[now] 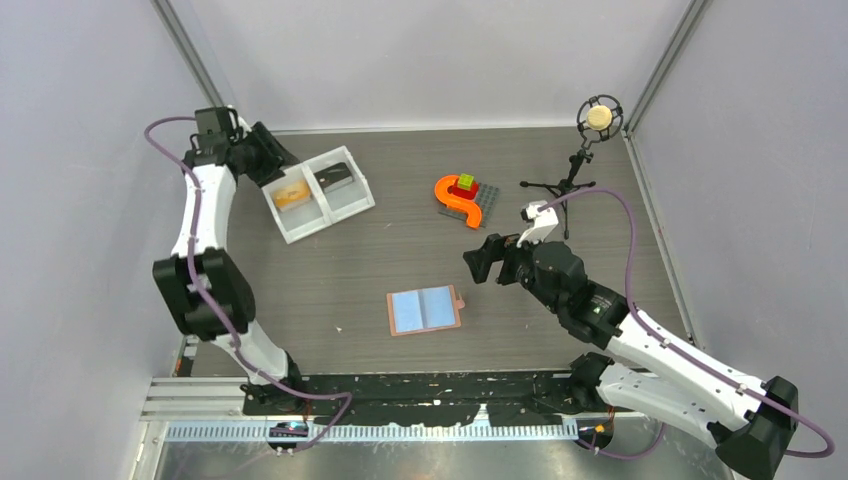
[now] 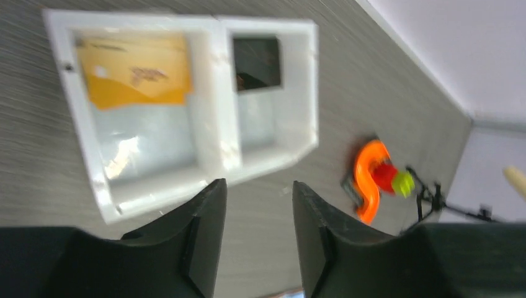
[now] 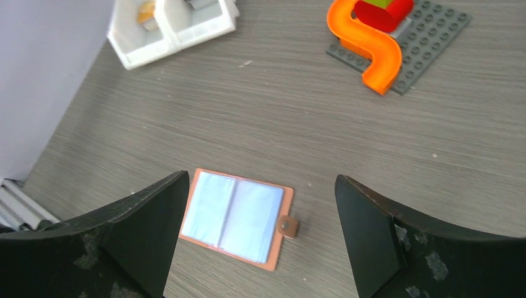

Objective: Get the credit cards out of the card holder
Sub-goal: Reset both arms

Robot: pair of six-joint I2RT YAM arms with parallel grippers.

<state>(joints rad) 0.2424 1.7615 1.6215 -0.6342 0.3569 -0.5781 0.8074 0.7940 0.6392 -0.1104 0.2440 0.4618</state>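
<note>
cards [image 1: 338,176] in tray [image 1: 330,222], holder [image 1: 425,310] on table [image 1: 400,250]

The left arm [image 1: 203,215] rises from its base at the near edge, bends sharply at the elbow and extends to the far left. The left gripper [image 2: 258,186] points downward, its jaws partly open and empty. The right arm [image 1: 650,345] stretches low from the near right toward the middle. The right gripper [image 3: 262,183] tilts down, its jaws spread wide and empty.

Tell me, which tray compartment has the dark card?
The narrower compartment, on the side toward the orange toy; its dark card lies at one end. The wider compartment holds an orange-yellow card.
</note>
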